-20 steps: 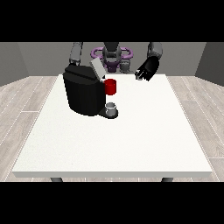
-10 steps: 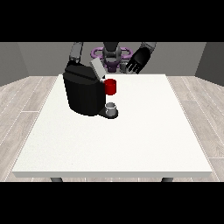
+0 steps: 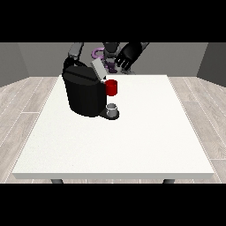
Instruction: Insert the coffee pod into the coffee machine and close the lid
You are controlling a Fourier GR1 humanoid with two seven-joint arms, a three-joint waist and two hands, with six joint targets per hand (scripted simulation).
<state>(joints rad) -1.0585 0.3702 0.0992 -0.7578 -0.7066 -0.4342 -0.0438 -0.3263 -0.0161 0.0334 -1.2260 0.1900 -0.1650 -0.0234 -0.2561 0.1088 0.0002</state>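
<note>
Front view: black coffee machine [image 3: 84,95] with raised lid [image 3: 98,69].

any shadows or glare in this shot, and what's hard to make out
Front view: even light, no glare on the white table; no clear shadow beside the black machine. The hand at the view's right is dark against the robot's body, so its fingers are hard to read.

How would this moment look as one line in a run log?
coffee machine: lid raised | red thing at the machine | hand at the view's right: raised above table's far edge

No text or label can be read.
</note>
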